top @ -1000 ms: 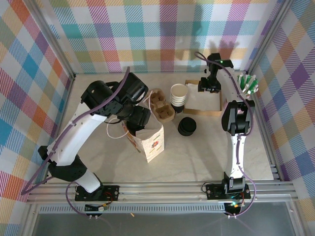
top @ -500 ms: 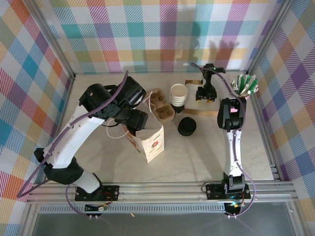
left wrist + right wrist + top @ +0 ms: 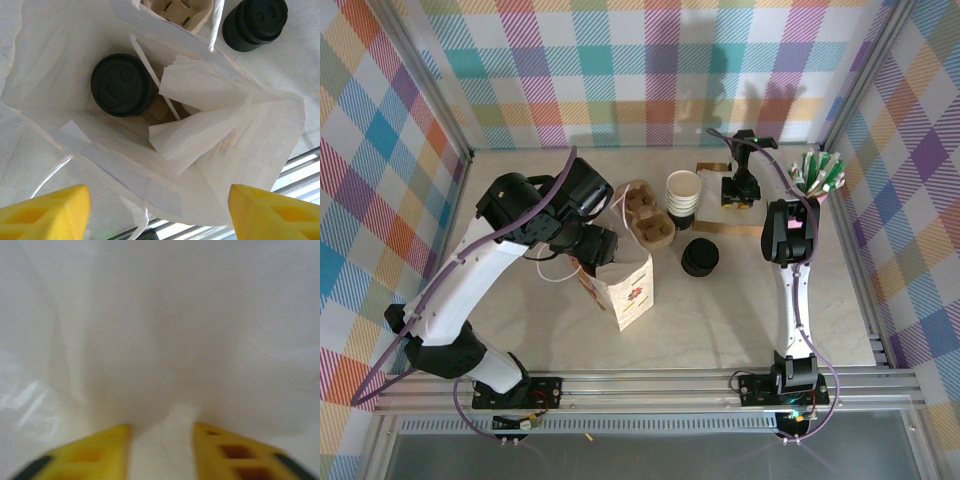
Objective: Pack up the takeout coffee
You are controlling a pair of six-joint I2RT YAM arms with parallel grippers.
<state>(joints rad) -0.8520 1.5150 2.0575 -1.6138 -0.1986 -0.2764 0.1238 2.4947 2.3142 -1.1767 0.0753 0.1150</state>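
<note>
The takeout coffee (image 3: 122, 85), a cup under a round black lid, stands inside the open white paper bag (image 3: 625, 285) beside crumpled white napkins (image 3: 200, 107). My left gripper (image 3: 159, 192) hovers over the bag's mouth (image 3: 100, 165), open wide and holding nothing; from above it (image 3: 603, 245) sits at the bag's far edge. My right gripper (image 3: 738, 193) is down on white paper (image 3: 718, 207) in the brown tray (image 3: 745, 229). Its yellow fingers (image 3: 100, 445) stand partly closed with a fold of white paper (image 3: 165, 435) between them. The blur hides whether they grip it.
A stack of lidless white-rimmed cups (image 3: 683, 192) and a cardboard cup carrier (image 3: 645, 215) stand behind the bag. A low stack of black lids (image 3: 700, 257) lies to its right. Green-and-white sticks (image 3: 820, 170) sit at the far right wall.
My right gripper has come nearer and down onto the paper in the tray, and its jaws have narrowed. My left arm has shifted only slightly over the bag.
</note>
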